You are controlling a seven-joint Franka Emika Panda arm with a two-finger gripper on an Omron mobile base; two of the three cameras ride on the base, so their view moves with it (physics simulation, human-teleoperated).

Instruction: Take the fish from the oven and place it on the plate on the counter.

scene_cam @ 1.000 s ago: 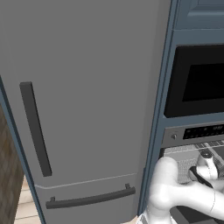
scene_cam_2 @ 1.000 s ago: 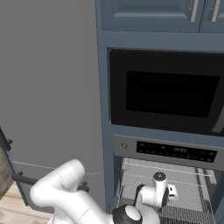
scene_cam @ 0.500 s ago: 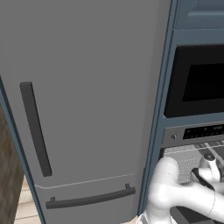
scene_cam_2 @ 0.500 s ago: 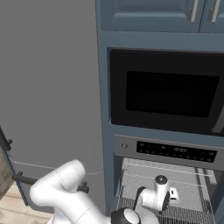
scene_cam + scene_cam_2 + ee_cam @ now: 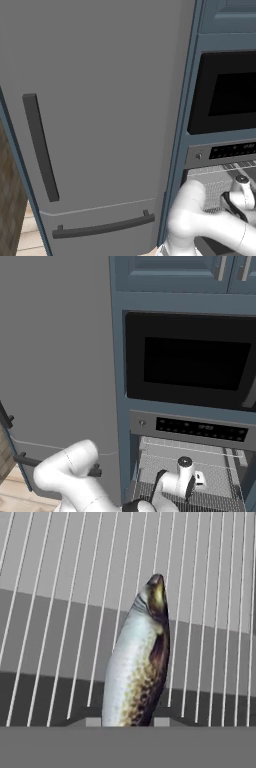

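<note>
i'm looking into the open oven (image 5: 192, 428) now, the steel one with the knob and dark display strip across its top. my arm is reaching into the cavity, and the gripper (image 5: 127, 722) is down over the wire rack (image 5: 60, 602) inside.

from the hand view, the fish (image 5: 137, 672) is right in front of me, silvery-grey with a darker mottled edge along one side. it stretches away from the fingertips (image 5: 92, 722), its pointed dark end farthest from me. the near end of it sits squarely between the two tips, and the tips are drawn in against its sides, so i'm calling this a clenched grasp on the fish. whether it is resting on the rack bars or raised just off them, i can't tell from here.

in the right base view the gripper (image 5: 192, 491) sits low in the oven, above the grid of the rack (image 5: 220, 476), and the fish itself is hidden by the hand. in the left base view i catch the wrist at the right edge, just under the control strip of the oven (image 5: 225, 152).

above the oven is the black-windowed appliance (image 5: 192, 363), shut. to the left stands the tall grey fridge (image 5: 95, 115), its doors closed, with one upright dark handle (image 5: 40, 147) and one level handle (image 5: 102, 227) lower down.
</note>
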